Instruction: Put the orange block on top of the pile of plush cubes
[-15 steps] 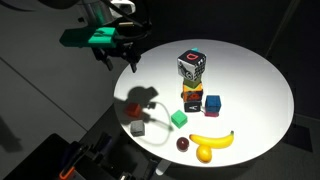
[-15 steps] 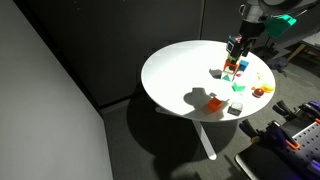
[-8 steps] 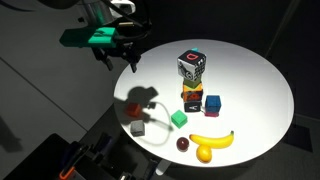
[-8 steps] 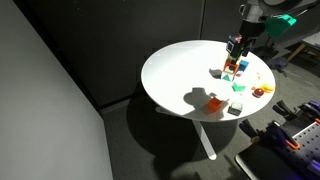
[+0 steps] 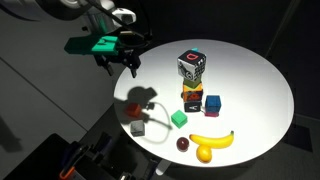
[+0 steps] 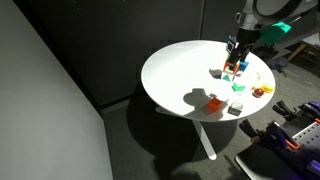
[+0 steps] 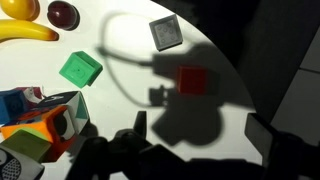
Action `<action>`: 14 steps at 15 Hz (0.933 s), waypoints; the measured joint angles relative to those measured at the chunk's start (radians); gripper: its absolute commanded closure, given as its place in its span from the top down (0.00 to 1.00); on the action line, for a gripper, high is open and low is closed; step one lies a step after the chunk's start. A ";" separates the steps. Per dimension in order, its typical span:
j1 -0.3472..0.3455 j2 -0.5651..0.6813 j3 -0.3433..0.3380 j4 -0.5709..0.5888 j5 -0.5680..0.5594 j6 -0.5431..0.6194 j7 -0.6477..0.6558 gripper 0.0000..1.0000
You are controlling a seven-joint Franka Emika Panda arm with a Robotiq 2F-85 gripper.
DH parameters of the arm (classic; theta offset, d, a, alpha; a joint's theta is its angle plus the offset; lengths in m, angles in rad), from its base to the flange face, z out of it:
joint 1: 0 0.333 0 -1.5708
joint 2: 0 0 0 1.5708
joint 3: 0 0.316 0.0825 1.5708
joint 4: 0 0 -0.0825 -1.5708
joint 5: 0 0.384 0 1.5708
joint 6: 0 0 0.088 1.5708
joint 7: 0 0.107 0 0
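Note:
The orange block (image 5: 137,111) lies in the arm's shadow near the table's edge. It also shows in an exterior view (image 6: 213,102) and, dark red in shadow, in the wrist view (image 7: 192,80). The pile of plush cubes (image 5: 192,67), black and white with a red-pink ring on top, stands near the table's middle. My gripper (image 5: 130,62) hangs open and empty above the table, over the orange block's side and apart from it. Its two dark fingers frame the bottom of the wrist view (image 7: 200,135).
Round white table (image 5: 250,70). A grey cube (image 5: 138,128), a green cube (image 5: 179,118) and a blue cube (image 5: 212,103) sit around. A banana (image 5: 212,140), a yellow fruit (image 5: 204,153) and a dark fruit (image 5: 183,144) lie at the front edge.
The gripper has shifted slightly down and towards the table's middle. Nothing on the table has moved.

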 measured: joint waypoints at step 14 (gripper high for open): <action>0.035 0.263 0.017 0.035 -0.089 0.212 0.120 1.00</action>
